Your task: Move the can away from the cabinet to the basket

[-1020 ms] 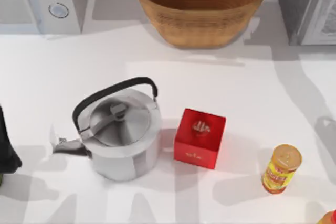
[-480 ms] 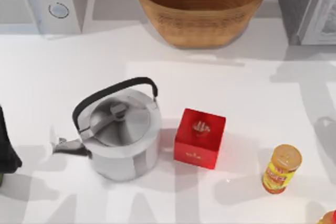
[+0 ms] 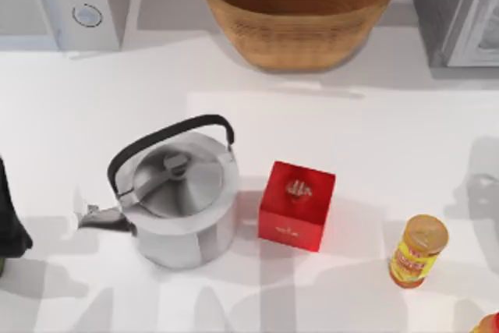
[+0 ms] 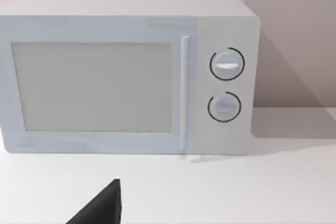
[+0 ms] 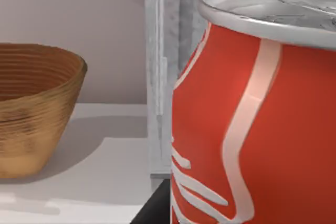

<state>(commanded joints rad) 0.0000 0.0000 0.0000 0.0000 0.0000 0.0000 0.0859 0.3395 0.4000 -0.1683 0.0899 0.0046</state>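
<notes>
The red can (image 5: 252,119), with white stripes and a silver top, stands very close in the right wrist view. Behind it rises the grey cabinet (image 5: 163,66), and the tan woven basket (image 5: 31,108) sits further off. A dark part of my right gripper (image 5: 155,208) shows beside the can's lower side; whether it grips the can is unclear. In the top view the basket (image 3: 298,13) is at the back middle and the cabinet (image 3: 456,9) at the back right. My left arm (image 3: 9,224) is parked at the left edge, and a dark tip (image 4: 102,208) of it shows in the left wrist view.
A white microwave (image 3: 66,1) with two knobs stands at the back left. A steel kettle (image 3: 178,200), a red box (image 3: 296,206) and an orange-yellow can (image 3: 418,251) line the front. Another red-yellow item (image 3: 488,324) pokes in at the front right corner.
Shadows on the table's right side have shifted toward the front right. No object on the table has moved, and the left arm is still.
</notes>
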